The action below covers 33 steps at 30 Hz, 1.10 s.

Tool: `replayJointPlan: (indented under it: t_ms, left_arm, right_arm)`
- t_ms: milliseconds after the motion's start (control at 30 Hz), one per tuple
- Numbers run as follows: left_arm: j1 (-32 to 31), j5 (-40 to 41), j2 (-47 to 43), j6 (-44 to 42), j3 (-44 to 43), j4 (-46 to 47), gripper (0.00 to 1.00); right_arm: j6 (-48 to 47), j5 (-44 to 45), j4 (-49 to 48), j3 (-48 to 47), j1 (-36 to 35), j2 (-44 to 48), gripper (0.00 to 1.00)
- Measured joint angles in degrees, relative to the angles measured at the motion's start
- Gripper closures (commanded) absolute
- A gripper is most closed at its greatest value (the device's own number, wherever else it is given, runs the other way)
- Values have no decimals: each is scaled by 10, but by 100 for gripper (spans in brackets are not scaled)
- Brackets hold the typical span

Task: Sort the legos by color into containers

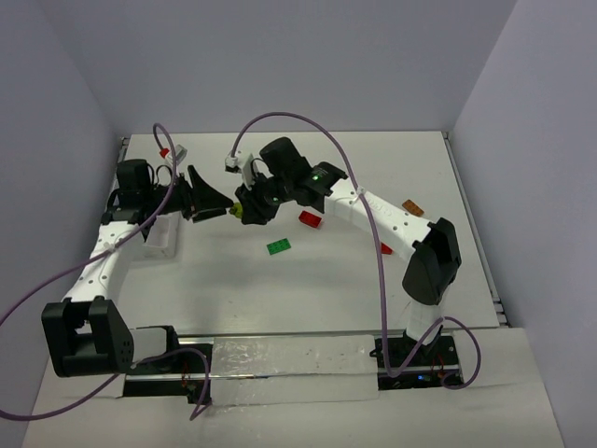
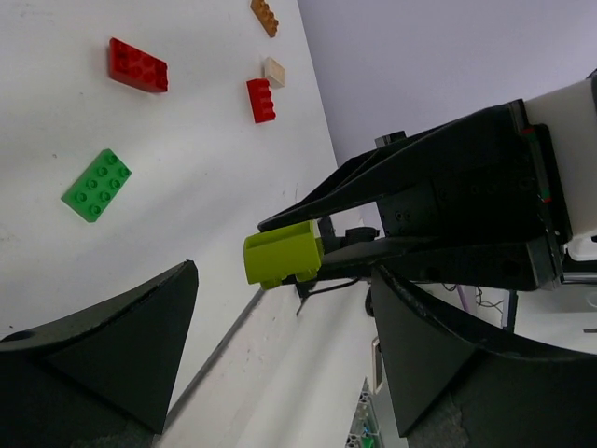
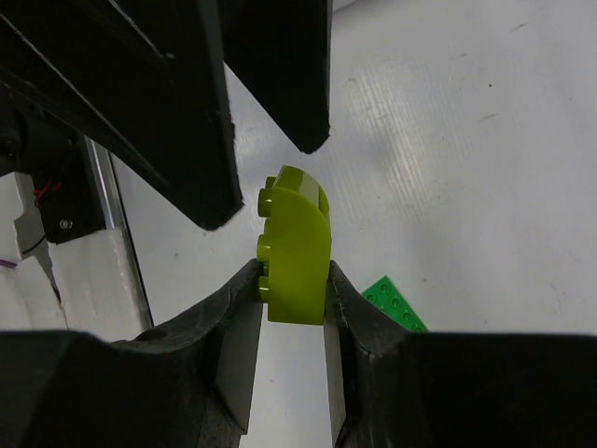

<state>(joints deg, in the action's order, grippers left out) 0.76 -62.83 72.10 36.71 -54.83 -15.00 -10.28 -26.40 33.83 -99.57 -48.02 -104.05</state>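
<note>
- Fingers (image 3: 364,336) of my right gripper (image 3: 292,285) are clamped on the lime brick (image 3: 297,233), one pad on the studded face, the other on the face opposite. Its rounded end and studs stick out past the tips.
- I hold that brick in the air above the table (image 1: 326,289), pointed at my left gripper (image 2: 284,345).
- The left fingers (image 2: 121,345) stand wide apart with nothing in them. Seen from the right wrist, their tips flank the brick's free end with a thin gap on each side.
- On the table just under the brick lies a flat green plate (image 2: 96,185), studs up.
- Beyond the plate lies a red brick (image 2: 137,64), near my right wrist.
- Farther out a small red brick (image 2: 261,100) sits just beside a tan one (image 2: 273,72). From above, the red one is partly tucked under my right arm.
- An orange brick (image 1: 412,208) lies near the right edge, well apart from the others.
- The box (image 1: 160,235) sits at the left edge under my left forearm. I cannot tell what is in its compartments.
- The red bit near the far left corner, with a pale bit beside it, is on my left gripper, not on the table.
</note>
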Motion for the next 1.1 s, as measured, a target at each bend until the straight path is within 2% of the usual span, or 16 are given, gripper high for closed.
replayJointPlan:
  t_ms: [167,300,500,533,567,600,667,700,733,767,800,833,967,1100]
  left_arm:
    - [-21,3,9,20,0,8,19]
    - [-30,3,10,35,1,21,25]
    - [-37,2,10,54,14,34,52]
    - [-37,2,10,57,16,34,62]
    - [-37,3,10,59,17,36,67]
    - [-37,4,11,64,19,36,78]
    - [-37,4,11,71,23,44,98]
    - [-37,4,11,76,26,48,100]
    - [-37,3,11,77,27,48,100]
    - [-36,2,11,75,27,47,100]
    - [-33,2,11,66,26,39,100]
    - [-29,3,11,52,21,25,100]
    - [14,38,35,-65,-65,-99,100]
    - [59,140,83,-221,-205,-227,100]
  right_arm:
    - [-3,3,4,-2,-6,0,100]
    - [-5,4,6,-3,-9,0,100]
    - [-11,14,9,-10,-15,0,100]
    - [-12,16,9,-10,-16,0,100]
    - [-13,17,9,-10,-17,0,99]
    - [-14,19,10,-10,-17,0,94]
    - [-17,24,11,-10,-19,0,69]
    - [-18,26,13,-10,-20,0,46]
    - [-18,28,14,-10,-21,0,35]
    - [-18,28,15,-10,-21,0,17]
    - [-19,29,16,-10,-21,0,4]
    - [-18,30,17,-10,-21,0,0]
    - [-19,27,18,-9,-15,0,0]
    - [-11,6,17,4,11,4,0]
